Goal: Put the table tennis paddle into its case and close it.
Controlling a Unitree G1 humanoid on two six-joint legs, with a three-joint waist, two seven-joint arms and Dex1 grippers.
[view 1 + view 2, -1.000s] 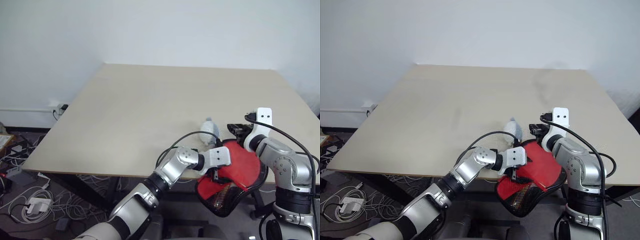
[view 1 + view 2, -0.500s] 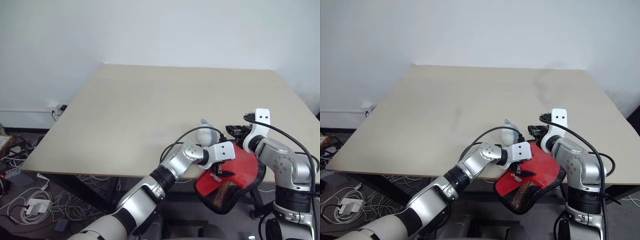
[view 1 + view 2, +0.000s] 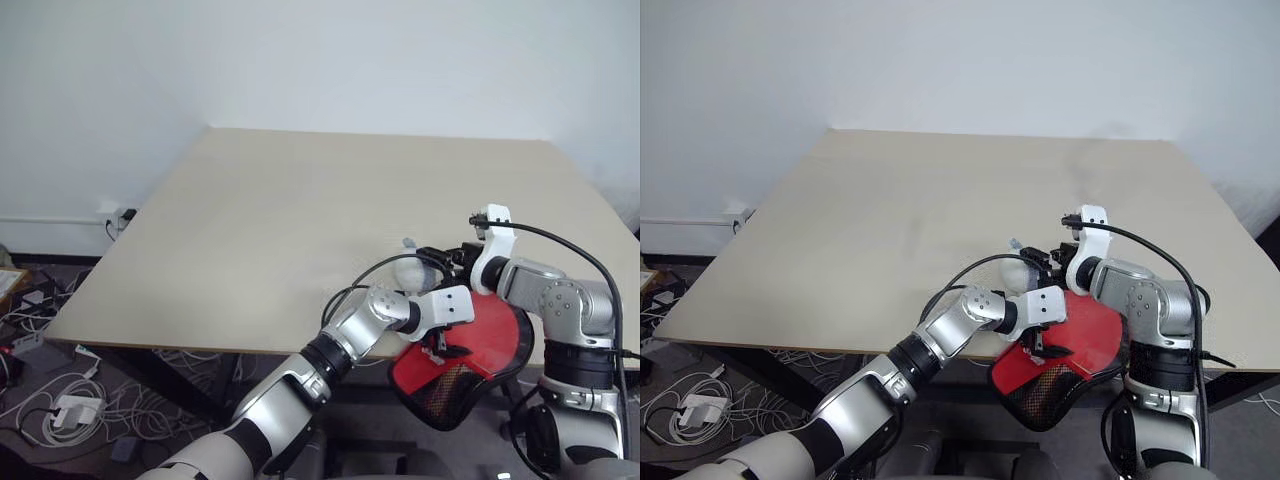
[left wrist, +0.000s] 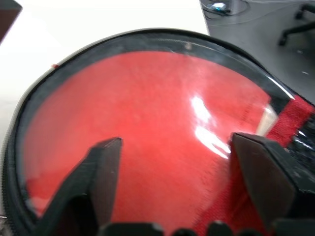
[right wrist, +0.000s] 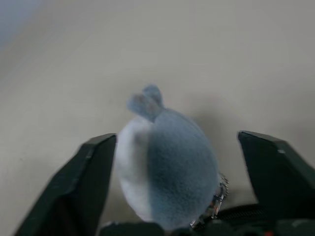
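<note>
Floor clutter: cables and a white power strip (image 3: 62,408) lie on the floor under the table's left side.
Table: a pale tabletop (image 3: 300,210), bare over most of its surface; the action sits at its near right edge.
Left gripper: the left gripper (image 3: 443,338) reaches in from the near left, and its tips are over the red surface. In the left wrist view its two black fingers (image 4: 101,169) stand spread apart with red between them, clamped on nothing. I cannot tell whether the tips touch the red.
Grey plush: a small pale grey and white soft thing with little ears (image 5: 167,162) lies on the table just beyond the left wrist. It looks like a zip pull toy, with metal links at its base beside a black zip edge.
Case: the case (image 3: 465,355) hangs over the near right table edge, with red on top, a black rim and a black mesh patch at its lower end, below the table line.
Paddle: the table tennis paddle (image 4: 147,132) shows its glossy red face inside the case's black rim, directly ahead of the left jaws.
Right gripper: the right gripper (image 3: 440,260) points left toward the grey plush. Its fingers (image 5: 86,177) are wide apart, one on either side of the plush and not pressing it.
</note>
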